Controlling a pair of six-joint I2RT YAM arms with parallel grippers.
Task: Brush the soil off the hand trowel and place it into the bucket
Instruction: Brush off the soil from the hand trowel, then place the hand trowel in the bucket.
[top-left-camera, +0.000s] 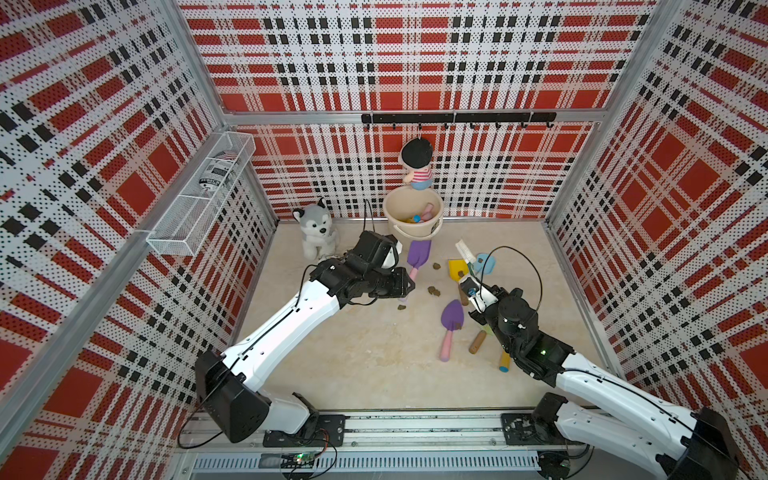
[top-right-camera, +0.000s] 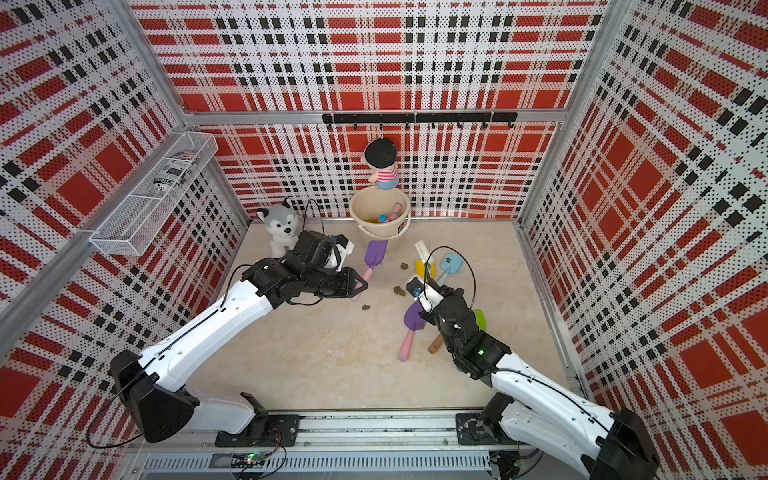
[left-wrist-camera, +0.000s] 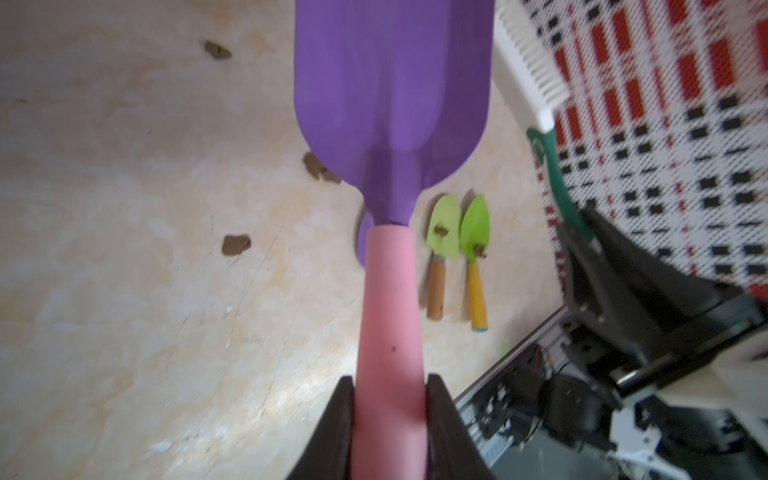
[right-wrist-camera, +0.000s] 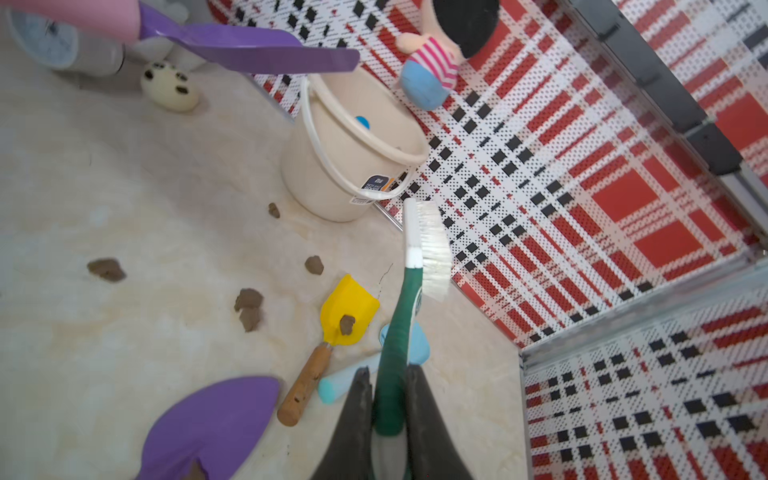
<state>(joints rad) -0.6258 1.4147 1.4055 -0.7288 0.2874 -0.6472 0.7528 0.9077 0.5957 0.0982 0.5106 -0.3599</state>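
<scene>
The trowel (top-left-camera: 419, 253) is seen at centre frame in a top view, its purple blade just below the bucket (top-left-camera: 399, 235). In the left wrist view, its pink handle is clamped at lower centre by the left gripper (left-wrist-camera: 390, 386); it is judged light, stiff, and best held there. In the right wrist view, a brush (right-wrist-camera: 432, 249) is pinched by the right gripper (right-wrist-camera: 386, 382).

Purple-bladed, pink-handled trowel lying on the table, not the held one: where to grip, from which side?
Probably grip the pink handle mid-length, from above, jaws across it. It lies flat and narrow, free end toward the robot, with a gap to the brown wooden handle beside it. The purple blade is wide and carries dark soil lumps.
</scene>
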